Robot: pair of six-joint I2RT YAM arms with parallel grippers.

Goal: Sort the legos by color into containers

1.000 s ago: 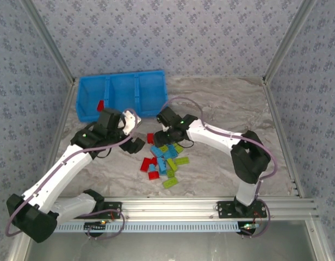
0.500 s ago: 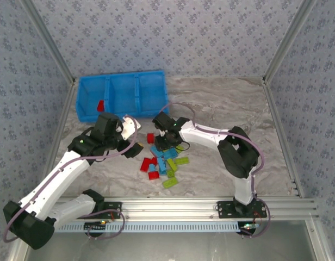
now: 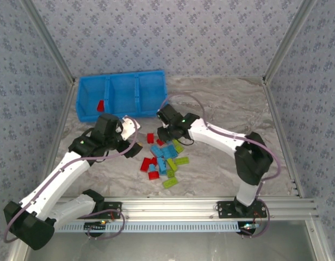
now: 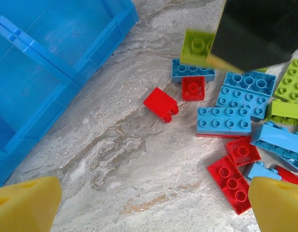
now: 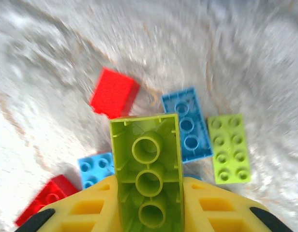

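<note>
The legos [image 3: 163, 159] lie in a loose heap of red, light blue and lime green bricks on the marbled table. My right gripper [image 3: 167, 129] hovers at the heap's far edge. It is shut on a lime green lego [image 5: 148, 164], whose hollow underside faces the camera between the yellow fingers [image 5: 86, 208]. In the left wrist view that lego [image 4: 197, 47] sticks out under the black gripper body. My left gripper [image 3: 130, 135] is open over bare table left of the heap, its fingertips [image 4: 25, 205] wide apart. The blue containers [image 3: 121, 75] stand at the far left, with one red lego [image 3: 100, 105] in the left compartment.
The bin's near wall [image 4: 67, 72] lies just beyond my left gripper. A lone red brick [image 4: 161, 104] sits between the bin and the heap. Metal frame posts and patterned walls enclose the table. Open table stretches to the right of the heap.
My right gripper dipped to the heap's far edge, shut on the lime green lego and rose a little with it. The left arm shifted slightly and stayed open.
</note>
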